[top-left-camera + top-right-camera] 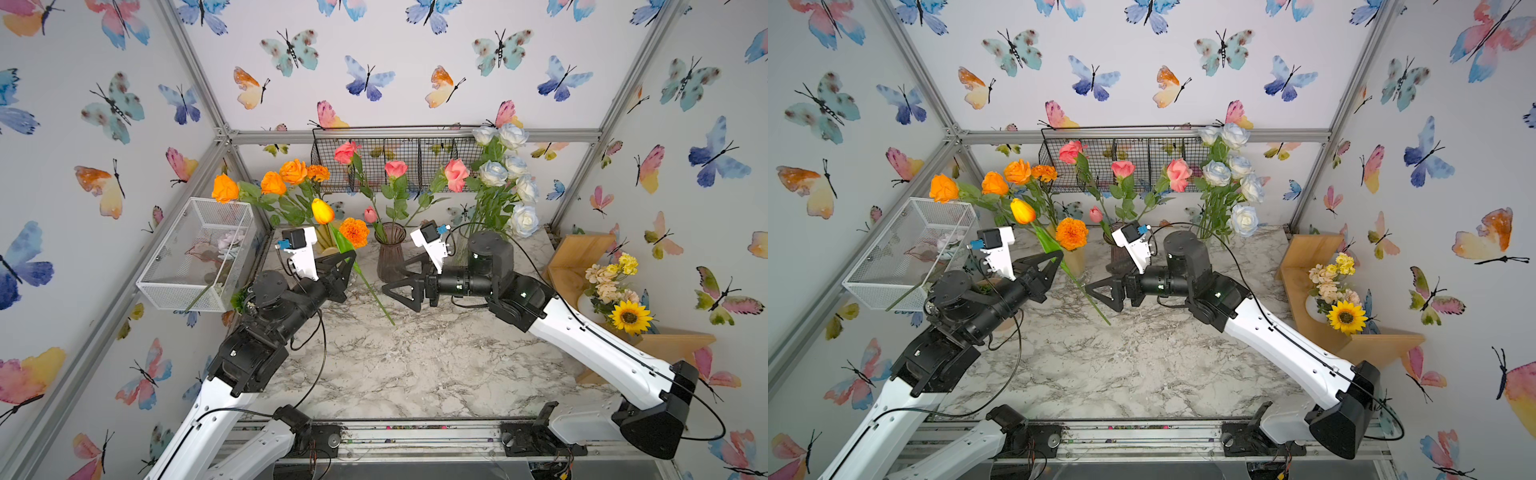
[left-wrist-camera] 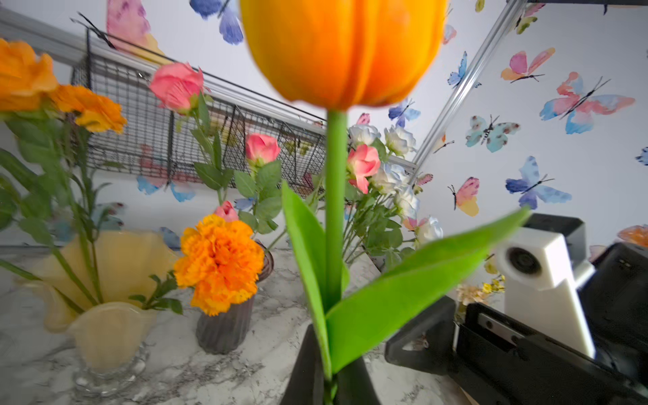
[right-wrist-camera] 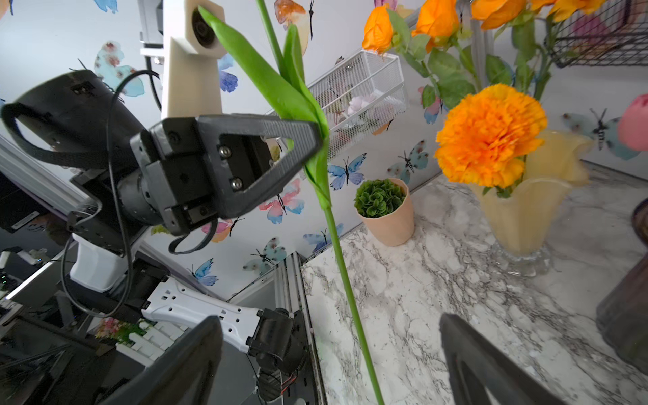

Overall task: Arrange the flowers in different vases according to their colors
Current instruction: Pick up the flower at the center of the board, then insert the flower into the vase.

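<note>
Vases (image 1: 390, 259) — three; one orange tulip (image 1: 323, 211) tight in the left claw (image 1: 353, 257); right claw (image 1: 392, 277) wide and empty.

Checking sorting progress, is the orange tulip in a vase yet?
Out: the left tool grips the orange tulip mid-stem, stem end outside any vase.

Grey-veined white marble tabletop (image 1: 415, 365): white wire-mesh basket (image 1: 178, 297) beyond its left edge, black wire basket (image 1: 432, 162) above its back edge, wooden corner shelf (image 1: 577, 253) with sunflower bouquet (image 1: 619, 295) at its right, green succulent in tan round pot (image 3: 385, 210) on its left edge.
</note>
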